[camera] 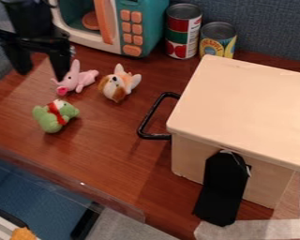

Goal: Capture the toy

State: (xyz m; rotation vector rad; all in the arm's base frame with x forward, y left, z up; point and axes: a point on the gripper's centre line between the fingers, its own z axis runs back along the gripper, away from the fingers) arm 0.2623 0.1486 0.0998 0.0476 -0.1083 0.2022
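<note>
near a back corner of the table [105, 145], the empty gripper [41, 75] hangs spread, pink toy [81, 80] just beside it, toward the box [240, 110].

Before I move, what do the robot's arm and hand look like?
The arm is black. The hand is black too, with a wide crosspiece and two fingers that narrow toward their tips. I can't make out cables or markings.

The brown table [108, 140] holds toys [117, 85], cans [183, 32], microwave [142, 26], box [243, 108]
</note>
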